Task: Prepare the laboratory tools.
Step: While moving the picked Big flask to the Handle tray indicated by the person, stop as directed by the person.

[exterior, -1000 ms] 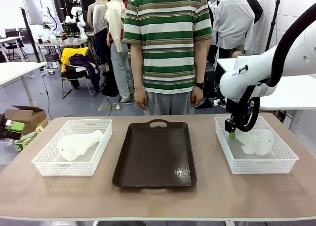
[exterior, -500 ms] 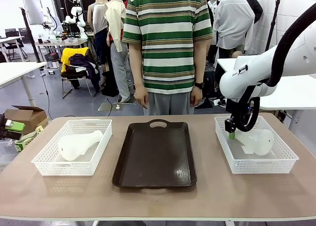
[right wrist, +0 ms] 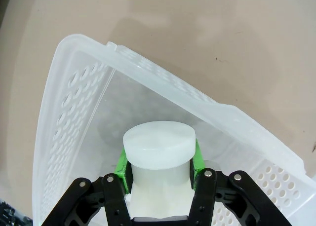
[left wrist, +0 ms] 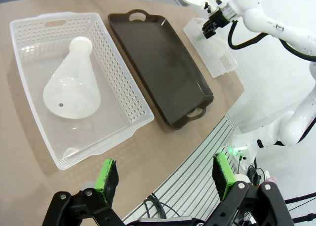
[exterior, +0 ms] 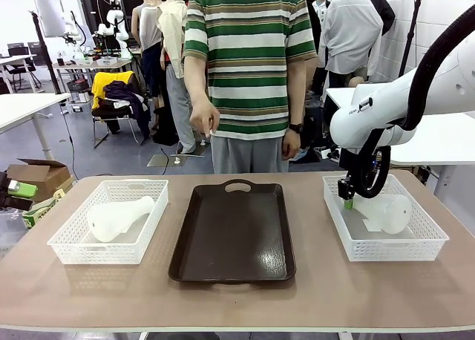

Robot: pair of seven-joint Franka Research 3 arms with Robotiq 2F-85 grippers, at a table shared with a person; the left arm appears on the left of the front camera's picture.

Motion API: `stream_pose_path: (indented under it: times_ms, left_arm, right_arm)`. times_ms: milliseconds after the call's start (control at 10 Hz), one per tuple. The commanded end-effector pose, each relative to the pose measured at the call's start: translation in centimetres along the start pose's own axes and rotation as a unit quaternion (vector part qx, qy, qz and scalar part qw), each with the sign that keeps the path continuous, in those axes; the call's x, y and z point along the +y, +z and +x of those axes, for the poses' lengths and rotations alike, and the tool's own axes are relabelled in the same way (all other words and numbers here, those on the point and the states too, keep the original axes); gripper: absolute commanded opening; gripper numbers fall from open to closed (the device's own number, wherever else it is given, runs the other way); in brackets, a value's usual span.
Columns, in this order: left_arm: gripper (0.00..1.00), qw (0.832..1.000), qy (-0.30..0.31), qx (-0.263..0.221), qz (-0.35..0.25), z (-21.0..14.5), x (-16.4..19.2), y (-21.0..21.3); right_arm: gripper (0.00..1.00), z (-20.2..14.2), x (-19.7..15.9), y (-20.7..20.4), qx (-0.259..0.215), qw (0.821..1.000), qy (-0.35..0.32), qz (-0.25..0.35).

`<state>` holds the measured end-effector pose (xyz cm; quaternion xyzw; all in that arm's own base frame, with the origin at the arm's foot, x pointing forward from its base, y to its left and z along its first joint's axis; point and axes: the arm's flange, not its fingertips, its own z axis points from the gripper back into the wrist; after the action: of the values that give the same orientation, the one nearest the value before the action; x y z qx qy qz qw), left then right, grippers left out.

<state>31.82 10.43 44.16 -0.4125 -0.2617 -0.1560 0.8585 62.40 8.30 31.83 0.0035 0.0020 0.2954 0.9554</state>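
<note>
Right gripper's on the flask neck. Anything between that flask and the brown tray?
Only the basket: its tray-side wall. The flask lies inside it, neck clamped in the right gripper, so it must lift over. Nothing lies on the tray or the table between.

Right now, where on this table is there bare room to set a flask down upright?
The dark tray, between the left basket and the right basket, is bare throughout. So is the table strip along the near edge. Crowded: the left basket holds a lying flask; in the right one the right pincer grips the other flask.
</note>
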Motion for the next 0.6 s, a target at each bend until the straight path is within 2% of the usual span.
stream_pose_path:
  times_ms: [0,500]
  left_arm:
    - [1.0,1.0,-0.01,-0.011,-0.008,0.1,0.21,0.09]
    - [1.0,1.0,-0.01,-0.011,-0.008,0.1,0.21,0.09]
  right_arm:
    - [0.0,0.04,0.1,-0.04,0.001,1.0,0.002,-0.001]
    - [0.0,0.04,0.1,-0.04,0.001,1.0,0.002,-0.001]
